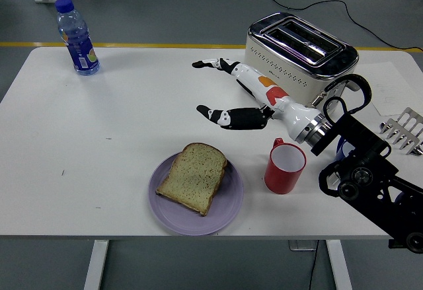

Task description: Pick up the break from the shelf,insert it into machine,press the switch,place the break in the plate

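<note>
A slice of bread (195,177) lies flat on the purple plate (227,205) near the table's front edge. My right hand (218,88) hovers above and behind the plate, fingers spread wide and holding nothing, clear of the bread. The cream toaster (299,63) stands at the back right with both slots empty. A metal rack (404,130) sits at the right edge, with no bread on it. My left arm is out of sight.
A red cup (285,166) stands right of the plate, under my right forearm. A blue cup (344,150) is mostly hidden behind the arm. A blue water bottle (76,36) stands at the back left. A paper sheet (388,86) lies at the far right.
</note>
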Robot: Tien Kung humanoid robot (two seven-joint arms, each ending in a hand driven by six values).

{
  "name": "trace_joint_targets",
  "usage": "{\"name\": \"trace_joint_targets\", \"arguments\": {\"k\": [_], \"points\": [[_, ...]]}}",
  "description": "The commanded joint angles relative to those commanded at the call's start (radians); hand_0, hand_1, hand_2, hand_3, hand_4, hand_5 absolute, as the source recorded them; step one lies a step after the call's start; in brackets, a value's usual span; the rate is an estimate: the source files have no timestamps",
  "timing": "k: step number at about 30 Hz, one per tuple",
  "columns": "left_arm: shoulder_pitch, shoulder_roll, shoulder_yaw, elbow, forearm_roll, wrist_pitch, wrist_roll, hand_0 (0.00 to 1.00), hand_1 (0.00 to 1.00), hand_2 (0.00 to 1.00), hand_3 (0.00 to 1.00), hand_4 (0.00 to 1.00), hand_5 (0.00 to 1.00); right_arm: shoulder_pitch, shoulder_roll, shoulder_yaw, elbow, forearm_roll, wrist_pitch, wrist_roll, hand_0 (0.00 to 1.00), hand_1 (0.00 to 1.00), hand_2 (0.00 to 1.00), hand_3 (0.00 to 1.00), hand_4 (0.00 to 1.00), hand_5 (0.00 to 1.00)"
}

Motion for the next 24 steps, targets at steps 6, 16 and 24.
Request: {"name": "trace_joint_targets", "arguments": {"k": [6,16,24], "points": [[0.003,0.000,-0.003,0.000,0.004,-0.001,-0.001,0.680,0.692,0.678,0.562,0.288,0.833,-0.034,-0.045,0.113,0.119,0.246,0.055,0.104,0.816,0.776,0.777,0.760,0.641,0.323],[-0.001,0.000,-0.003,0.000,-0.002,0.001,-0.001,0.680,0.691,0.677,0.559,0.288,0.835,-0.067,-0.057,0.345,0.101,0.669,0.130,0.080,0.773,0.735,0.737,0.709,0.584,0.328],[-0.002,0.000,-0.004,0.000,-0.002,0.001,-0.001,0.681,0.692,0.678,0.560,0.288,0.834,-0.116,-0.074,0.535,0.019,1.005,0.118,0.114,0.768,0.734,0.734,0.703,0.555,0.335]]}}
